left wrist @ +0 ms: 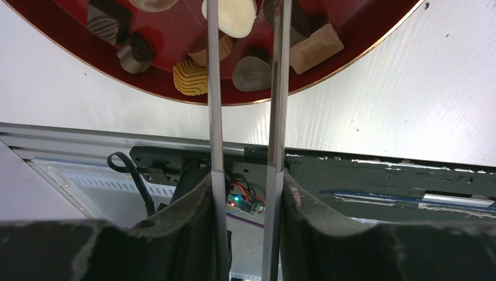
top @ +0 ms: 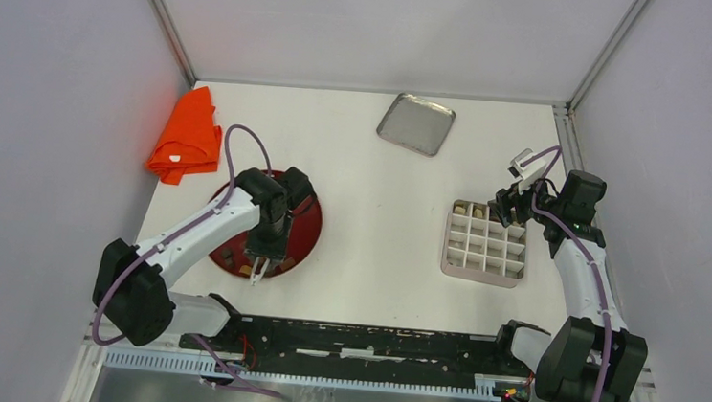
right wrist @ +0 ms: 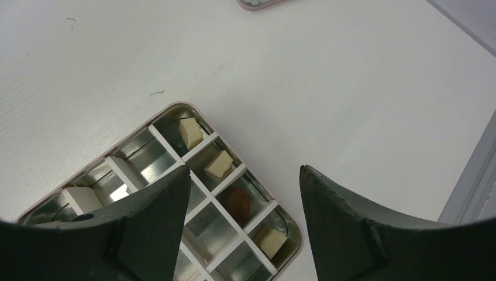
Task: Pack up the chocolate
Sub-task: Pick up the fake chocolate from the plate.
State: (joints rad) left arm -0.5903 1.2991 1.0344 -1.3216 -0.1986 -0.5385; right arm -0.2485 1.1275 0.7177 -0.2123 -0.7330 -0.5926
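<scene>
Dark padded jaws of the right gripper [right wrist: 244, 170] gape wide and empty above the partitioned tin [right wrist: 175, 108], where chocolate pieces [right wrist: 190, 132] sit in a few cells, while the left gripper [top: 255, 271] holds its thin blades slightly parted, clamping nothing, over chocolates [left wrist: 251, 73] on the red plate [left wrist: 362, 29].

The left arm [top: 201, 232] reaches forward and folds back at the wrist. The left claw [top: 254, 272] points down, its thin fingers [left wrist: 215, 88] parallel and narrowly apart. The right arm [top: 584, 277] stands bent, and the right claw [right wrist: 244, 170] tilts down with its broad fingers [right wrist: 152, 222] spread wide.
</scene>
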